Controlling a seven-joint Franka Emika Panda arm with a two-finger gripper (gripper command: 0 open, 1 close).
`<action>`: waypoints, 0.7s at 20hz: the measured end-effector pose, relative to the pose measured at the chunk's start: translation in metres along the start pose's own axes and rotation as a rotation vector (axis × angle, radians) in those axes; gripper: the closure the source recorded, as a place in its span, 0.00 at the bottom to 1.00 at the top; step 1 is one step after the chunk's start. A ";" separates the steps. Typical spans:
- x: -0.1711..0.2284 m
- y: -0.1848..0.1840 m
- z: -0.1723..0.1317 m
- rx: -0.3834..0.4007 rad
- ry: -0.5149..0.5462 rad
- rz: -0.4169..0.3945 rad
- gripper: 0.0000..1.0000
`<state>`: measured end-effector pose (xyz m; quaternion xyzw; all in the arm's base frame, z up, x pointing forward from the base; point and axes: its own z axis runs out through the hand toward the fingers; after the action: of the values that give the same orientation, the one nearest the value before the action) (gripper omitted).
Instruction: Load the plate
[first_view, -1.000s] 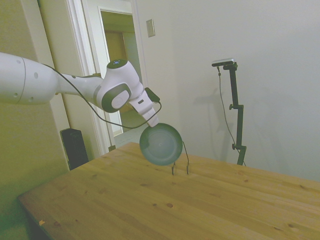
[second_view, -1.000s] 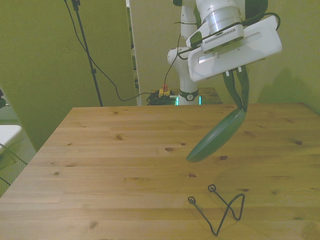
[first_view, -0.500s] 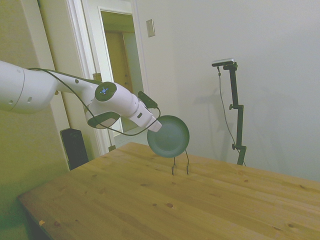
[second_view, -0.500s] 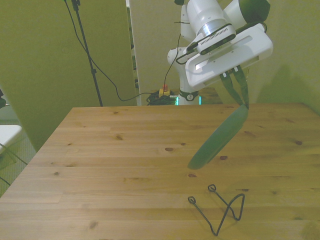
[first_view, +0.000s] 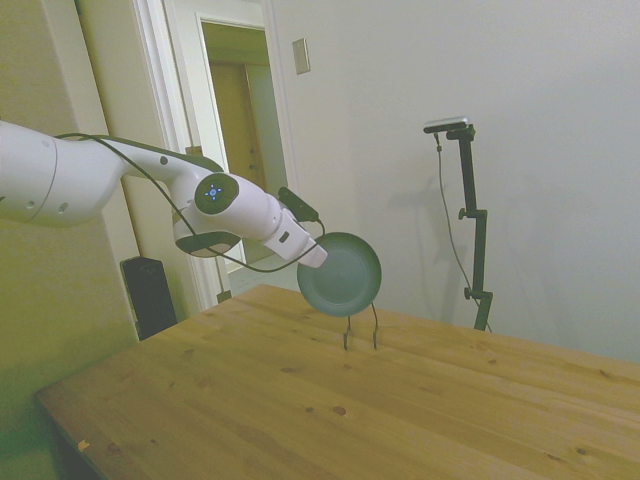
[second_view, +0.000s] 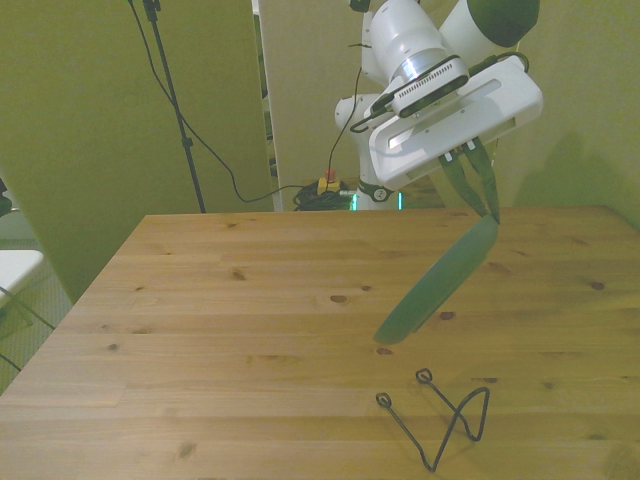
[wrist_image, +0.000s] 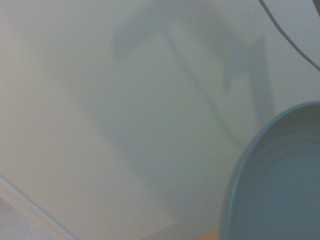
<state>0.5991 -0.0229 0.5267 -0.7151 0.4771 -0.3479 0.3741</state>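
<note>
The dark green plate (first_view: 342, 274) hangs in the air on edge, held by its rim. My gripper (second_view: 484, 210) is shut on the plate's upper rim, and the plate (second_view: 438, 283) slants down from it toward the front view's left. It hovers just above and behind the thin dark wire rack (second_view: 440, 418), which stands on the table near its front edge. From the side, the rack's wires (first_view: 360, 328) show right under the plate's lower edge. Part of the plate's inner face (wrist_image: 280, 185) fills one corner of the wrist view, against a pale wall.
The wooden table (second_view: 220, 330) stretches wide around the rack. Behind the arm stands a doorway (first_view: 240, 150). A dark box (first_view: 150, 295) sits on the floor by the wall.
The wrist has rotated, turning the plate from tilted toward nearly on edge. The plate has shifted slightly to the right in the side view, toward the rack.
</note>
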 end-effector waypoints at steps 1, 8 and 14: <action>0.001 0.000 0.000 0.008 0.000 0.003 1.00; 0.021 0.003 0.006 0.121 0.029 0.021 1.00; 0.033 0.032 0.032 0.199 0.012 0.021 1.00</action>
<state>0.6229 -0.0557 0.4884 -0.6673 0.4499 -0.3940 0.4440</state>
